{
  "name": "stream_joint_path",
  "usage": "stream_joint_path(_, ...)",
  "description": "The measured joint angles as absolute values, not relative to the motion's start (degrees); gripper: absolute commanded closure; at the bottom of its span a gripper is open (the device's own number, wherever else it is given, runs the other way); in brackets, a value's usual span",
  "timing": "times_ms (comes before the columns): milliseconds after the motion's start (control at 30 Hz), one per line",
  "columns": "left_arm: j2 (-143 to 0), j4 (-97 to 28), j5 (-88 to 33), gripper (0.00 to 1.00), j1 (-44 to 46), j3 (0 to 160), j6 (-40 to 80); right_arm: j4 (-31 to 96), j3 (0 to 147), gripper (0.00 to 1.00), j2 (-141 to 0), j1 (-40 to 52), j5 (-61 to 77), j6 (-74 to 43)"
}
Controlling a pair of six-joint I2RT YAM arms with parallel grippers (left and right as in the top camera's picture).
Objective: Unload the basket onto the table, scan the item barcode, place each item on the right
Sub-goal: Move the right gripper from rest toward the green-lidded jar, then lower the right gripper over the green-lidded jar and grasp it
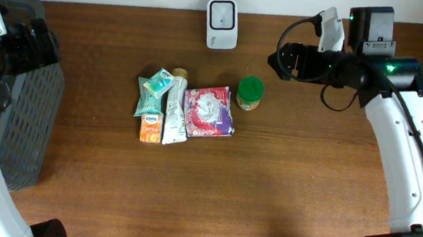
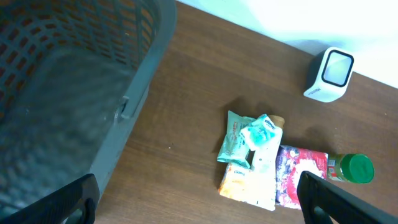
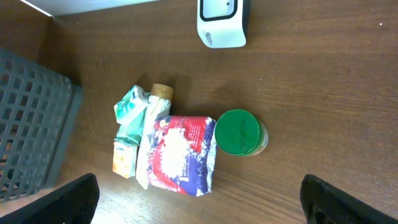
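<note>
Right hand sits lower than the left, fingers spread wide with nothing between them. Left hand is the same, released and empty, parked up by the basket at 9 o'clock on the desk.

Nothing has been picked yet. We count six items bunched mid-desk:
- tissue pack
- teal packet overlapping it
- orange carton
- white tube
- red pouch
- green-lidded jar, just beside the pouch at its 3 o'clock

We think they are grouped so either arm can reach them. The scanner stands apart at their 12 o'clock, probably to leave room to present a barcode. The basket likely takes scanned goods. The jar is nearest the right hand and upright, so it is our guess for the first grab.
</note>
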State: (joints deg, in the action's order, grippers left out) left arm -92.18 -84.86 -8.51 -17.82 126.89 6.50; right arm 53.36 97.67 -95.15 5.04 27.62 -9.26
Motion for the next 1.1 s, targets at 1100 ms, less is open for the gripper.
stream_joint_path(1100,-92.18,-84.86,-8.54,0.01,-17.82,126.89,6.52,59.0,97.6,0.01,-104.53,19.2,21.37,-13.61)
